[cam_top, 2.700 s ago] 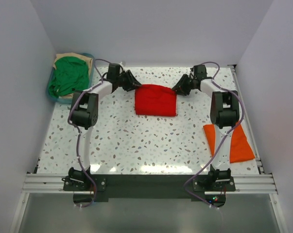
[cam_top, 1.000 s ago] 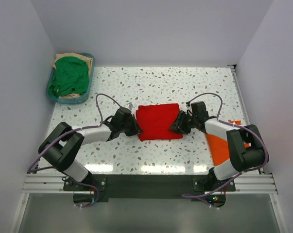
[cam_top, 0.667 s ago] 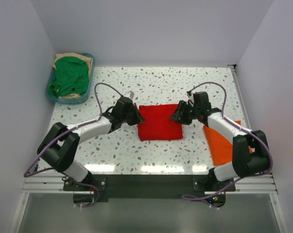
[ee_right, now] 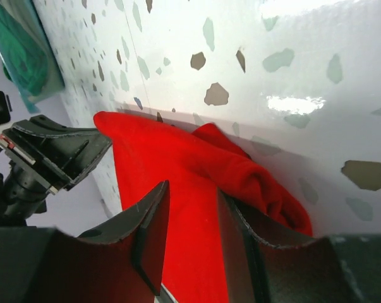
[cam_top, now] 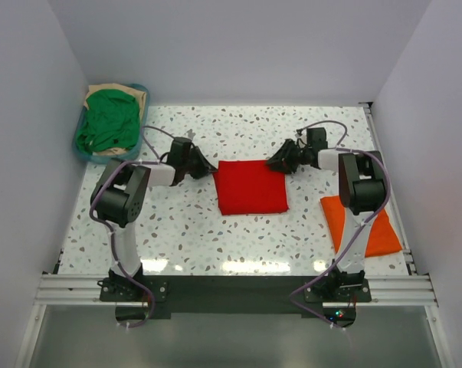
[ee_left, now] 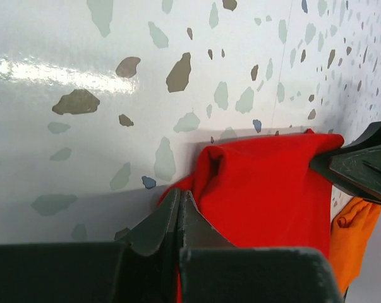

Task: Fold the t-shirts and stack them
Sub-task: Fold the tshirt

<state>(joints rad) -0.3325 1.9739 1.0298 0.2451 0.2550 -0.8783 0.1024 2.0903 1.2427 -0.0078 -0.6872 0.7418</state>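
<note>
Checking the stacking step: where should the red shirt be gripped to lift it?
Take the red shirt by its two far corners, coming in low from left and right. It lies folded flat, a rectangle, so only edges can be pinched; holding both corners probably keeps the fold.

Centre: folded t-shirt (cam_top: 250,188) on the table (cam_top: 215,238).
Its far corners: left gripper (cam_top: 210,169) at the left one, right gripper (cam_top: 271,163) at the right one.
Near right edge: second t-shirt (cam_top: 372,228).
Far left corner: basket (cam_top: 89,158), heaped shirts (cam_top: 108,121) inside.
</note>
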